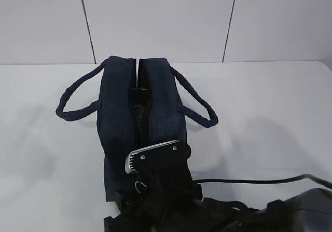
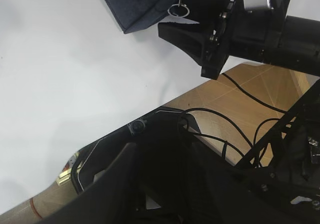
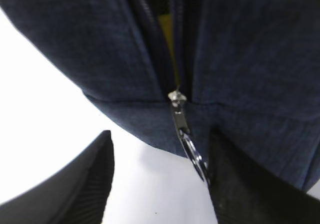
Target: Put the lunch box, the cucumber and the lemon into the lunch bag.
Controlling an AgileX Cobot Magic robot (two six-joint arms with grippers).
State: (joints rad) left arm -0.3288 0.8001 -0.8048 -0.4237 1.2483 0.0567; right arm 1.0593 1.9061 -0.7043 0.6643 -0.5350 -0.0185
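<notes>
Right gripper (image 3: pixel 160 184) open at the near end of the lunch bag (image 1: pixel 137 112), fingers (image 3: pixel 240 184) either side of the zipper ring pull (image 3: pixel 192 151), ring nearly touching the right-hand finger. Zipper line running straight away from the fingertips. Left gripper out of view, apparently part open, holding nothing seen; farther off.

Matt woven lunch bag (image 1: pixel 155 112), shiny metal zipper pull (image 3: pixel 189 144)

The right arm (image 2: pixel 280 31) is matte black with a silver wrist band (image 1: pixel 150 154) studded with small screws, ribbed black fingers (image 3: pixel 75 194), and thin black cables (image 1: pixel 249 180) trailing behind.
</notes>
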